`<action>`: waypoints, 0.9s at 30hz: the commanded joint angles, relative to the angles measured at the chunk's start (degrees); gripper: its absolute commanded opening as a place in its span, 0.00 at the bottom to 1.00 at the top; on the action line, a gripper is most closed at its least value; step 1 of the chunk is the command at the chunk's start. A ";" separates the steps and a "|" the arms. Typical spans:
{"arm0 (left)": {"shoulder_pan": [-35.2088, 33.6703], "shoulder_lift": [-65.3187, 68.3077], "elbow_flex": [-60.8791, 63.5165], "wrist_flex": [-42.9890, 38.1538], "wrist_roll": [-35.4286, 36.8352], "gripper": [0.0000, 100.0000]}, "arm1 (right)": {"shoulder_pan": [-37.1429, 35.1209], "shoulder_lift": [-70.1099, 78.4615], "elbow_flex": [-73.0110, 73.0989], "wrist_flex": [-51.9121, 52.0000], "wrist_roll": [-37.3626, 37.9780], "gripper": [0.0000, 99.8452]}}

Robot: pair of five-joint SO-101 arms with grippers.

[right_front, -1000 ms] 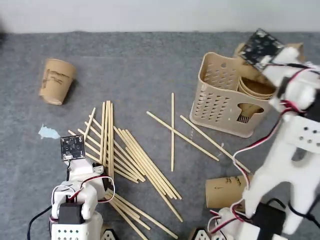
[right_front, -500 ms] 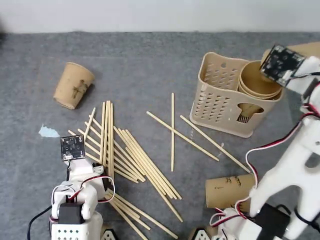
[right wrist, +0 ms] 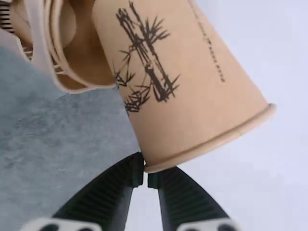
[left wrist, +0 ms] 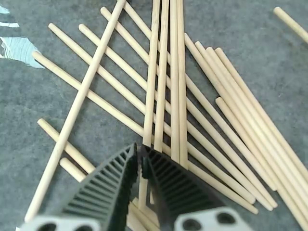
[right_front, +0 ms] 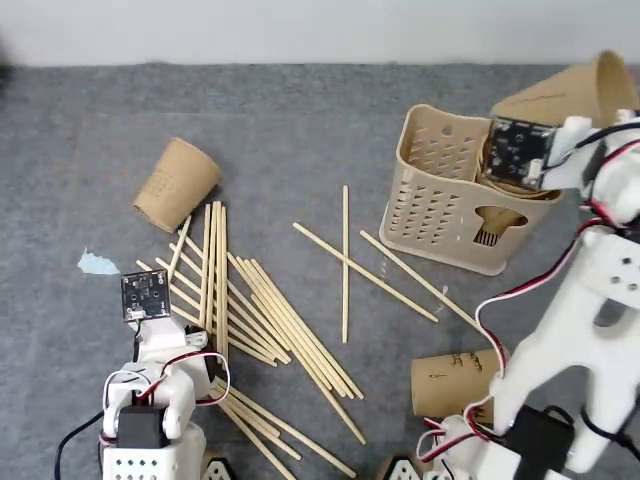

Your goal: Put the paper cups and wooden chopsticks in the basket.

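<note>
Pinching the rim of the held cup (right wrist: 183,86) between jaws closed to a sliver, your right gripper (right wrist: 145,177) kept it tilted in the air. In the high view this held cup (right_front: 560,95) sat at the upper right, above the far right corner of the basket (right_front: 440,215), with its mouth pointing up and to the right. In the right wrist view its base lay just beside the nested cups (right wrist: 82,48) already standing in the basket; whether they touched could not be told.

Two more cups lay on their sides on the mat (right_front: 300,130). The left cup (right_front: 177,183) was at the upper left, just above the pile, and the lower cup (right_front: 450,385) was at the lower right, partly behind your right arm.

The chopsticks (right_front: 255,310) lay fanned and crossed in the lower middle of the frame, with a few strays between the pile and the basket. None were in the basket.

Your left gripper (left wrist: 139,151) hung low over the near end of the pile with its jaws clenched almost together. A stick showed through the slit, but it was not gripped. A blue scrap (right_front: 97,264) lay left of the pile.
</note>
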 commanded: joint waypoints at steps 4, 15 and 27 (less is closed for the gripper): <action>-0.35 -0.70 -0.57 0.35 -0.44 0.02 | -0.40 -2.15 -1.76 -1.89 10.46 0.01; -0.35 -0.70 -0.57 0.35 -0.44 0.02 | 0.92 -0.22 4.13 -13.76 16.18 0.01; -0.35 -0.70 -0.57 0.35 -0.44 0.02 | 1.19 -10.51 22.15 -20.26 23.74 0.01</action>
